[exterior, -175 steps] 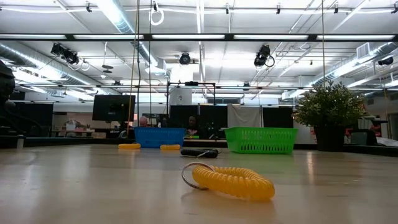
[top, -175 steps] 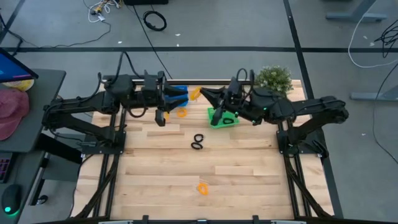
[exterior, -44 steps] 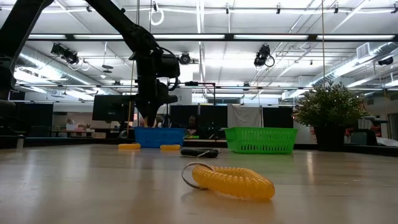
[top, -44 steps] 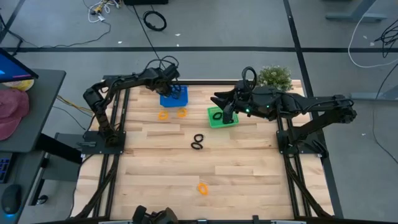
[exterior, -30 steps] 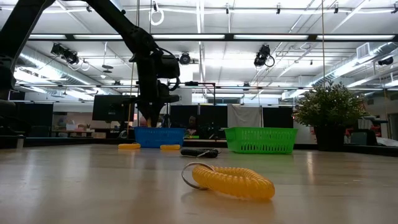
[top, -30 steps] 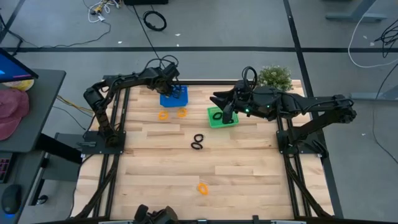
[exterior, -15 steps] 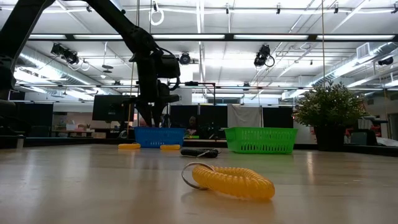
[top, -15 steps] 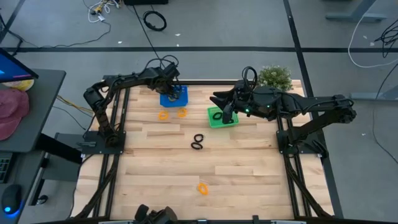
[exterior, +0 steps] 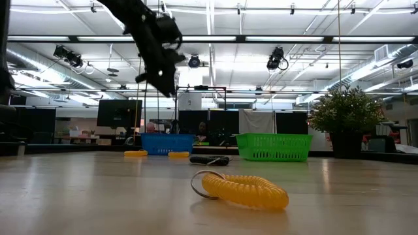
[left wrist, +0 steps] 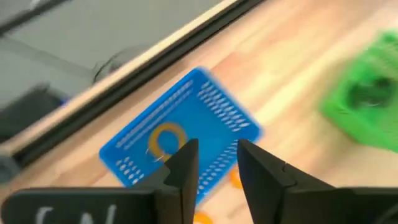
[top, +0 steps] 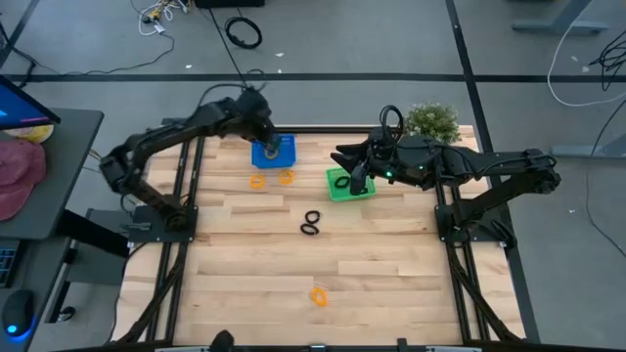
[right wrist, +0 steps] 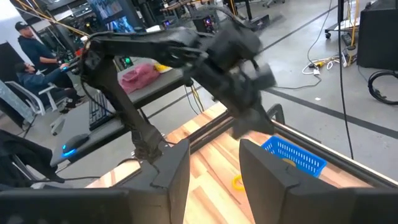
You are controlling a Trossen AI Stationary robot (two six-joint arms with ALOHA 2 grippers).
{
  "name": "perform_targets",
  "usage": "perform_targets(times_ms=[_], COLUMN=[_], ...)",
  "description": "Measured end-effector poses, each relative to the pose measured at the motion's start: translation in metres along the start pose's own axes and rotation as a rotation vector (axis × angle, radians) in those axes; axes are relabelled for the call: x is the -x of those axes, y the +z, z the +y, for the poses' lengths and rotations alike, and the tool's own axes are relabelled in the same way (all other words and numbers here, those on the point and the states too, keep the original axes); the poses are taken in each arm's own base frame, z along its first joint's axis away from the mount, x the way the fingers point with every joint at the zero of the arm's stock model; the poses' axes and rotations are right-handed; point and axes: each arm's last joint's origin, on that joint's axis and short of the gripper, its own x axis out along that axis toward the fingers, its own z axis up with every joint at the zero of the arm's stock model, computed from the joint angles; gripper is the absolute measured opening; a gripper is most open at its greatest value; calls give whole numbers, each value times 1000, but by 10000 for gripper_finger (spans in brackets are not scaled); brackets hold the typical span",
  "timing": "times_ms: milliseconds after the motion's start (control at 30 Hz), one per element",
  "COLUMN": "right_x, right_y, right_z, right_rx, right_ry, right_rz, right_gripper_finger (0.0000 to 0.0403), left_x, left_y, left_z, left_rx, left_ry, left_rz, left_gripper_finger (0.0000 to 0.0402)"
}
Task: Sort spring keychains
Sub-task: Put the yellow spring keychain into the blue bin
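My left gripper [top: 262,127] [left wrist: 214,146] hangs open high above the blue basket [top: 275,153] [left wrist: 186,130], nothing between its fingers. An orange spring keychain [left wrist: 166,139] lies inside that basket. My right gripper [top: 343,161] [right wrist: 214,146] stands open over the green basket [top: 349,185], which holds a black keychain [top: 340,181]. Two orange keychains [top: 256,180] [top: 286,177] lie on the table just in front of the blue basket. A black pair [top: 310,223] lies at mid-table. Another orange one [top: 319,294] [exterior: 243,190] lies near the front edge.
A potted plant [top: 430,122] [exterior: 346,117] stands at the far right corner behind the green basket. Bare wood lies between the black keychains and the near edge. People sit at desks [right wrist: 28,46] beyond the table's left side.
My left gripper has risen from just above the blue basket to well above it, and the arm has swung back toward the table's left. My right gripper has kept still over the green basket.
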Motion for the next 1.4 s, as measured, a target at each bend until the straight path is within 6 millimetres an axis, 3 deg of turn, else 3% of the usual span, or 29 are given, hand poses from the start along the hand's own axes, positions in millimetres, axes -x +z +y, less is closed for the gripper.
perform_targets(times_ms=[267,367,500,733,933,1100,1300,1400], right_x=[0,0,0,0,0,0,0,0], right_y=[0,0,0,-1,-2,-2,-2,-1], right_z=[0,0,0,-1,-1,-1,-1,-1], right_rx=[10,11,11,22,20,20,19,19], right_ry=[1,0,6,0,-1,-1,-1,-1], right_rz=[0,0,3,17,19,19,19,19], right_gripper_finger=[139,139,139,139,139,139,139,139], left_x=[62,73,83,84,82,72,46,33], left_y=[-9,-15,-23,-28,-43,-49,-46,-44], left_z=[-4,-5,-12,-19,-13,-9,-8,-9], left_rx=[-344,-388,-449,-483,-299,-152,130,174], left_ry=[-238,-276,-304,-289,-153,-39,161,220], left_rz=[-92,-78,-70,-48,137,264,290,301], left_gripper_finger=[44,8,4,2,20,59,123,147])
